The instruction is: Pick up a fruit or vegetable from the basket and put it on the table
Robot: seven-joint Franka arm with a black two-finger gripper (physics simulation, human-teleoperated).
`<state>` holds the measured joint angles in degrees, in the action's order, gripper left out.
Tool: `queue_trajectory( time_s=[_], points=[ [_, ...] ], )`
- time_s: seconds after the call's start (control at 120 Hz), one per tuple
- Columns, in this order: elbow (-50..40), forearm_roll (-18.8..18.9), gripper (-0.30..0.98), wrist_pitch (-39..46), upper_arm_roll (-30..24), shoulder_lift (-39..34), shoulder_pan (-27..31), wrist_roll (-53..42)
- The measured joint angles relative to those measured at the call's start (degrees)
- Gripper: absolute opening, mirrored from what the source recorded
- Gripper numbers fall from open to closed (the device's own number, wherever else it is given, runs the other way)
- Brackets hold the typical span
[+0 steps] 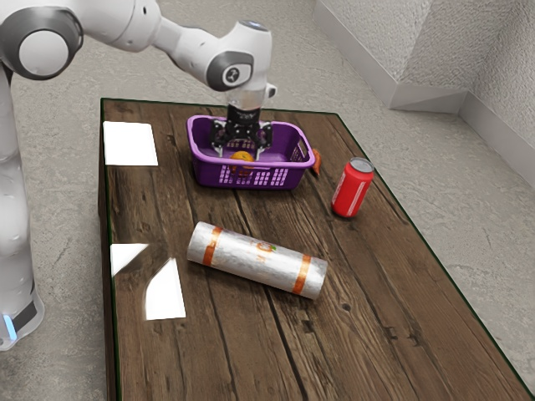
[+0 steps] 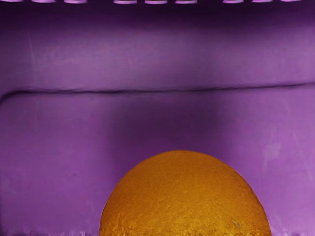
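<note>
Ext. view: gripper (image 1: 240,154) seen lowered into purple basket (image 1: 251,177), pointed down, arm (image 1: 180,38) brought in from the exterior view's upper left. Fingers set wide, one to each side of orange (image 1: 243,156); nothing clasped. Orange is contained in basket, near the wall closest to the camera; lower part masked by that wall, w/ its colour glimpsed thru the slots. Exact contact w/ basket floor can't be told.

Wrist view: orange seen close under the hand, rounded top, skin finely pitted; part of it cut off by the view's edge. Purple basket floor spread around it, dark crease where floor & wall are met, slots noted in the wall beyond.

Elsewhere on bench (image 1: 334,351): red can (image 1: 352,189) stood upright, to the exterior view's right of basket, well apart; grey top, pale markings on side. Red item (image 1: 316,160) noted just beside basket's end, partly hidden by it; kind can't be told. Roll (image 1: 257,260) laid on its side, btwn basket & the camera-side part of bench, set aslant; silvery white, orange band near ea. end, small print at mid-length. Bright patches (image 1: 130,144) marked on planks along the exterior view's left edge of bench
</note>
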<state>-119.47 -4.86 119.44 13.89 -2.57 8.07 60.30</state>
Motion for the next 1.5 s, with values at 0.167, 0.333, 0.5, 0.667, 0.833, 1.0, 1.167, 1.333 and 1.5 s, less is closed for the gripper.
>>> queue_trajectory(
  time_s=[0.167,0.333,0.5,0.667,0.833,1.0,1.167,1.333,1.5],
  points=[
    [-0.1,-0.1,0.69,0.7,0.0,0.1,-0.4,-0.1],
    [-0.3,-0.2,0.69,1.1,0.2,1.1,0.6,-0.2],
    [-0.3,-0.5,0.69,1.2,0.2,1.9,1.5,-0.3],
    [-0.3,-0.7,0.69,1.5,0.2,2.3,2.2,-0.4],
    [-0.3,-1.1,0.69,1.9,0.2,2.5,2.7,-0.4],
    [-1.1,-1.3,0.69,2.5,0.2,2.1,3.2,-0.3],
    [-1.1,-1.4,0.69,3.0,0.1,2.3,3.5,-0.1],
    [-1.0,-1.3,0.69,3.6,-0.2,2.3,3.9,0.1],
    [-1.0,-1.3,0.69,4.0,-0.4,2.1,4.1,0.6]
  ],
)
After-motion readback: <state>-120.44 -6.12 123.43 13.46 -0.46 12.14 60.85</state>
